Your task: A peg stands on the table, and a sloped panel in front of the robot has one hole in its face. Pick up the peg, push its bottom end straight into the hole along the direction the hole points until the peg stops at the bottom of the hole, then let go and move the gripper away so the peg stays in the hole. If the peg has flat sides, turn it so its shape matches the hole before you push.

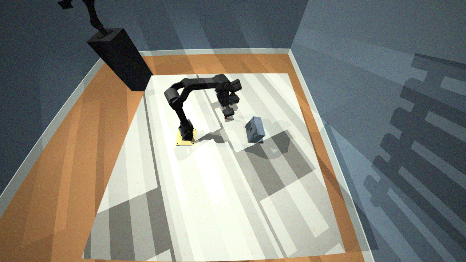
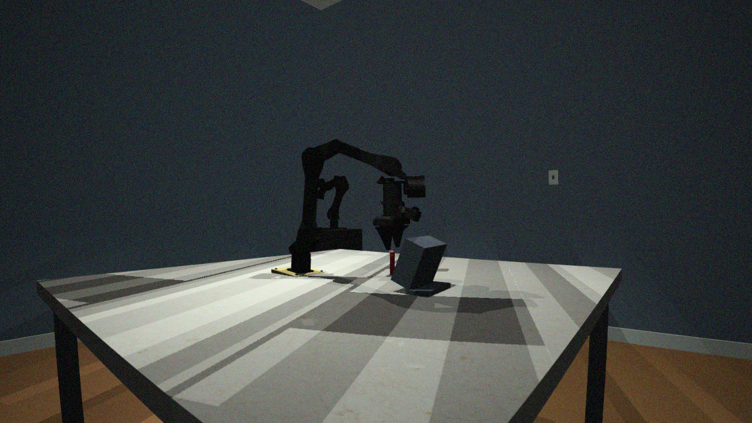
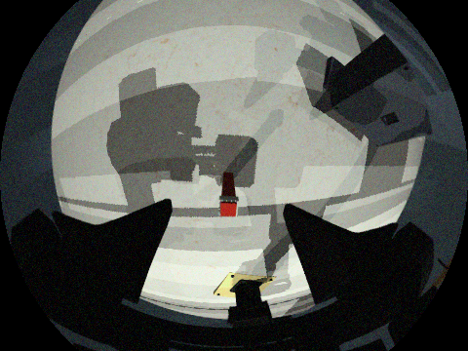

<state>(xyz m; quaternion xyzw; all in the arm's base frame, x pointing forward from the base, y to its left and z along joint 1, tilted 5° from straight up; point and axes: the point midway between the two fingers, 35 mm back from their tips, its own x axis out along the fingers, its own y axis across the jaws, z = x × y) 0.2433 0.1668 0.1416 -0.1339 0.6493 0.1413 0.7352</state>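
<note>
A slim red peg [image 2: 392, 262] [image 3: 228, 209] stands upright on the table, with a thin grey band just below its top. In the top view only a bit of the peg [image 1: 225, 118] shows below the gripper. My gripper [image 2: 392, 248] [image 3: 228, 209] is open and empty, pointing down. Its fingertips are just above the peg's top, and the peg shows between the two fingers in the wrist view. The blue-grey sloped panel [image 1: 257, 128] [image 2: 420, 262] [image 3: 409, 109] stands beside the peg. Its square-looking hole [image 1: 250, 129] [image 3: 389, 118] shows in the face.
The arm's yellow base plate [image 1: 185, 142] [image 2: 284, 271] [image 3: 224, 286] is on the table [image 1: 201, 227] [image 2: 368, 368], left of the panel in the top view. A black pedestal [image 1: 120, 62] with another arm stands beyond the table's far left corner. Striped shadows cross the table.
</note>
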